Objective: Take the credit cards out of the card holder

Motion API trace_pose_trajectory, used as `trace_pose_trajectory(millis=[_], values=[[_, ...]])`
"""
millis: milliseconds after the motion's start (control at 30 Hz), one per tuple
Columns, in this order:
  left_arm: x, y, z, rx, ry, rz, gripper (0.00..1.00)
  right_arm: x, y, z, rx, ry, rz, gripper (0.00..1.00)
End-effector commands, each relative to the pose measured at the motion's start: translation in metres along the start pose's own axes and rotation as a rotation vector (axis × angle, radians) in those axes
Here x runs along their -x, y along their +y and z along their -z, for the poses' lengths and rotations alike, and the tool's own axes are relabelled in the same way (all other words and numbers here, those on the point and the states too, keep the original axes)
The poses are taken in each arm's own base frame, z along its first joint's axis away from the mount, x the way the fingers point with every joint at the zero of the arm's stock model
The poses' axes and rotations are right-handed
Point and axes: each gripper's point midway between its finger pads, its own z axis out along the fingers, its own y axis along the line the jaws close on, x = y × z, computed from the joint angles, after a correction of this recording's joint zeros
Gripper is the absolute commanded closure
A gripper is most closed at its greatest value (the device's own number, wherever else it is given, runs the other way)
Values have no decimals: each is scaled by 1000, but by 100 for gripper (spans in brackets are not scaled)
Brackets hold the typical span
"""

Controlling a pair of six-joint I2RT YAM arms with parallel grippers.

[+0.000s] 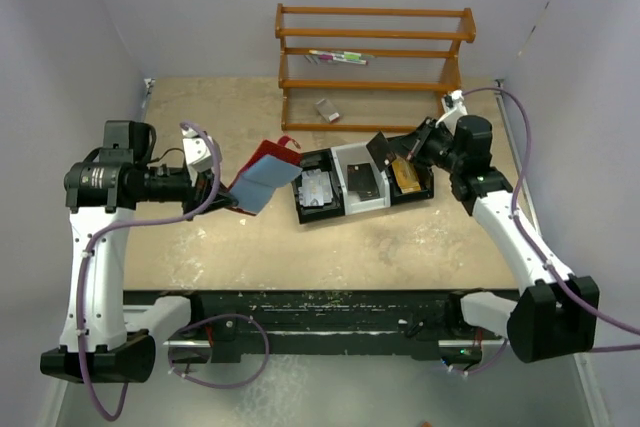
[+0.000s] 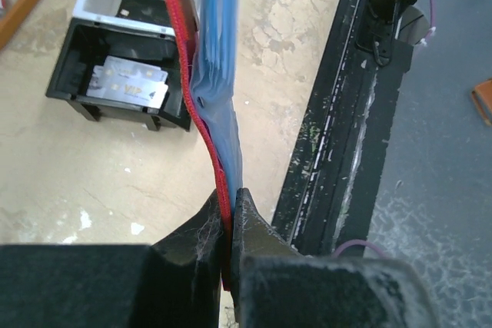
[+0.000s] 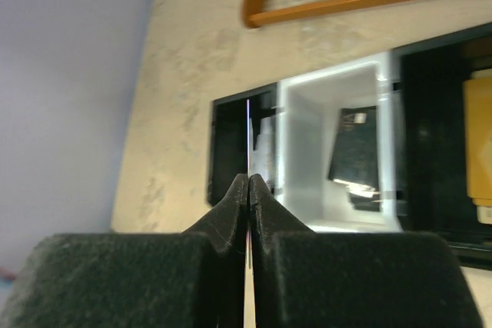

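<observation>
Pinching a thin credit card (image 3: 248, 124) edge-on, the right gripper (image 3: 249, 182) may drop it into the black-and-white tray (image 3: 296, 144); left gripper (image 2: 231, 213) clamps the red leather-like card holder (image 1: 272, 155).

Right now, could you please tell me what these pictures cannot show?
Wallet: edge-on in left wrist view, tiny from top; cards inside unseen.
Card in right gripper: edge-on in right wrist view; face unseen.
Rack items: too small from top.
Gold block: cut off by right wrist frame edge.
</observation>
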Motion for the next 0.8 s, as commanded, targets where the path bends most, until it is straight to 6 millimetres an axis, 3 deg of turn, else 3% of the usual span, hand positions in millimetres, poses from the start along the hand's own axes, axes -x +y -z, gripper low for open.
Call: trace_pose_trajectory(millis=[0, 167, 300, 400, 567, 767], values=[[17, -13, 5, -7, -74, -208, 100, 18, -34, -16, -131, -107, 52, 100], [18, 5, 11, 110, -52, -284, 100, 5, -61, -35, -192, -100, 14, 100], [17, 17, 12, 173, -41, -273, 100, -14, -64, -54, -210, -76, 9, 100], [8, 39, 13, 257, 2, -238, 100, -24, -63, -68, -229, -77, 5, 100], [-33, 90, 23, 468, 168, -164, 100, -31, -62, -78, -240, -96, -8, 100], [-82, 90, 14, 384, 338, 1, 95, -48, -62, -90, -248, -79, -22, 100]])
